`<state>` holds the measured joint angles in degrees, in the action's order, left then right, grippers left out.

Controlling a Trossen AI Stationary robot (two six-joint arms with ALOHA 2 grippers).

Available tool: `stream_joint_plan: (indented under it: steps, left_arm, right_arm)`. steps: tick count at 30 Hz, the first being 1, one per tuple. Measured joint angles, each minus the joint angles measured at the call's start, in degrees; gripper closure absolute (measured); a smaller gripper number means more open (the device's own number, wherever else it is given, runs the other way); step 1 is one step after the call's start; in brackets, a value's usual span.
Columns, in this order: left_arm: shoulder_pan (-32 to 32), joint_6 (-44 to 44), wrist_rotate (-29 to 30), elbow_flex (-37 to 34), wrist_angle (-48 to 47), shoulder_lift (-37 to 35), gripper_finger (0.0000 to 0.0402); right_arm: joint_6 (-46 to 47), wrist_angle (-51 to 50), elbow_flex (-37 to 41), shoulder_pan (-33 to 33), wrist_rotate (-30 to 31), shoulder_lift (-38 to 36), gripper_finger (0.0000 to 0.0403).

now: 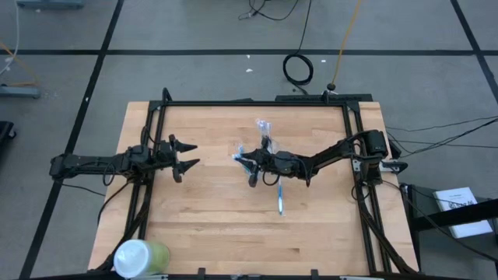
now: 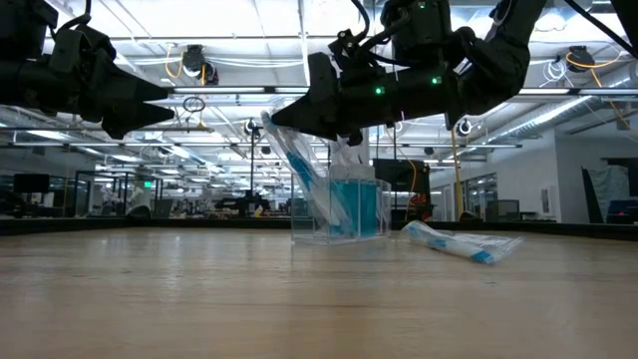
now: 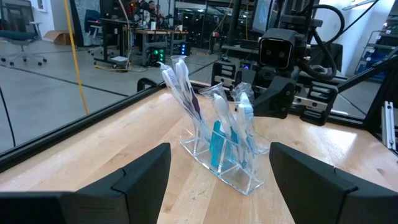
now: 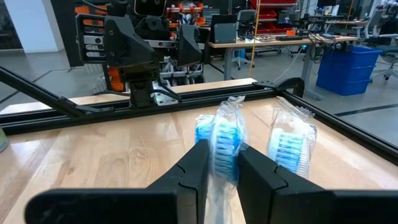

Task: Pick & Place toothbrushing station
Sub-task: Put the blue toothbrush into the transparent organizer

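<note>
Right wrist view shows the right gripper (image 4: 222,163) clamped on a blue-bristled toothbrush in clear wrapping (image 4: 222,144), poised above the clear plastic holder (image 1: 245,155) at mid-table, likely for insertion. Another wrapped toothbrush (image 1: 280,199) lies near. The left gripper (image 1: 185,155) waits spread apart.

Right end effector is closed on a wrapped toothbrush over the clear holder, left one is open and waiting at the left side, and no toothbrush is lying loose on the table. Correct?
Not quite: the high view shows one wrapped toothbrush lying loose on the table. The rest holds.
</note>
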<state>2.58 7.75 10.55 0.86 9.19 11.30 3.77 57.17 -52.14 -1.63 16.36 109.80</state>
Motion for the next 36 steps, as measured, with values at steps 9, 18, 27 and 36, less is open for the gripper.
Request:
stream_joint_plan:
  steps: [9, 18, 27, 36]
  left_arm:
    - [0.0, 0.0, 0.0, 0.0, 0.0, 0.0, 0.0119]
    - [0.0, 0.0, 0.0, 0.0, 0.0, 0.0, 0.0119]
    - [0.0, 0.0, 0.0, 0.0, 0.0, 0.0, 0.0119]
    - [0.0, 0.0, 0.0, 0.0, 0.0, 0.0, 0.0119]
  right_arm:
    - [0.0, 0.5, 0.0, 0.0, 0.0, 0.0, 0.0340]
    - [-0.2, 1.5, 0.1, 0.0, 0.0, 0.1, 0.0301]
    - [-2.0, -0.9, 0.2, 0.0, 0.0, -1.8, 0.0249]
    - [-3.6, -10.5, 0.2, -1.3, 0.2, -9.1, 0.0237]
